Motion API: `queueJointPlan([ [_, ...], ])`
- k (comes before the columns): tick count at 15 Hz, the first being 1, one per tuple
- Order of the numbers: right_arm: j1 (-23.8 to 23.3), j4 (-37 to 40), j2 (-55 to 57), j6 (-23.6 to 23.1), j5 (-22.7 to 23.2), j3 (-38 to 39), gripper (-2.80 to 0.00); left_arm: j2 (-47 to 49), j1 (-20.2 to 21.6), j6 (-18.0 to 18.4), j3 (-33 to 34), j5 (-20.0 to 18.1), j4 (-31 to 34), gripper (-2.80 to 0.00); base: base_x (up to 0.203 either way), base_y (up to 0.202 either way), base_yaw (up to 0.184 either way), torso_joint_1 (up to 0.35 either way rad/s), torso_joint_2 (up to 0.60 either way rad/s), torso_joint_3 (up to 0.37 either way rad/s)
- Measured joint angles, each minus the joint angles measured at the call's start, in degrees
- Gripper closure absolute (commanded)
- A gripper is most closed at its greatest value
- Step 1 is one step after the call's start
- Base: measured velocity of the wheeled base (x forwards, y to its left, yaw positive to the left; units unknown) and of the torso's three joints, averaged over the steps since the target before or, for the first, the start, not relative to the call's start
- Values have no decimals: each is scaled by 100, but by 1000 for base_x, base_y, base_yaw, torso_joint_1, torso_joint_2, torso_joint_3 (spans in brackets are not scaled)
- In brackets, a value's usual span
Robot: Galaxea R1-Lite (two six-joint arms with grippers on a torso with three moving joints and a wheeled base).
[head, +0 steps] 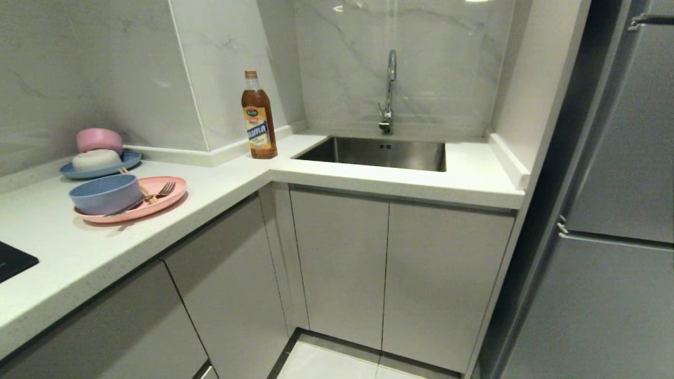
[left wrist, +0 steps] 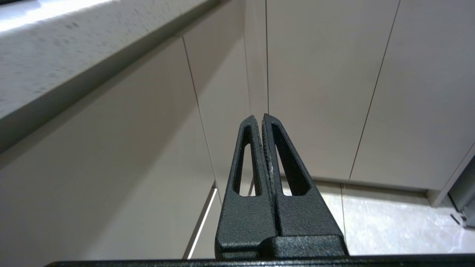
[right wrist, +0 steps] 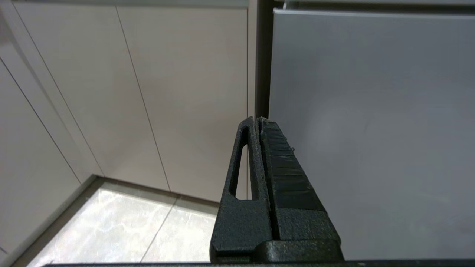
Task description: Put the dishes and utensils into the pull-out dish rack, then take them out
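On the left arm of the white countertop lies the pale-pink plate (head: 158,202). The light-blue bowl (head: 104,193) stands on it, beside a silver fork (head: 160,191) and wooden chopsticks (head: 145,193). The spoon cannot be made out. The pull-out dish rack is out of view; only closed cabinet fronts show. Neither arm appears in the head view. My left gripper (left wrist: 258,118) is shut and empty, held low before the cabinet doors under the counter edge. My right gripper (right wrist: 256,119) is shut and empty, facing the grey fridge front.
Behind the plate a darker blue plate (head: 118,166) carries a white bowl (head: 96,158) and a small pink bowl (head: 99,139). A brown sauce bottle (head: 258,118) stands at the counter corner. A steel sink (head: 379,152) with tap is ahead, a grey fridge (head: 616,210) on the right, and a black hob corner (head: 13,259).
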Motion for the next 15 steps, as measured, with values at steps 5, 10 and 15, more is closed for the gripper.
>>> queueJointPlan([
  [5,0,0,0,-2,0,0,0,0,0,-44,0,23,2,0,0,0,0,3,-1,88],
  [10,0,-2,0,0,-1,0,0,0,0,-235,5,56,-4,0,0,0,0,0,0,0],
  [15,-2,-2,0,-2,2,0,0,0,0,-237,2,53,0,0,0,0,0,0,0,0],
])
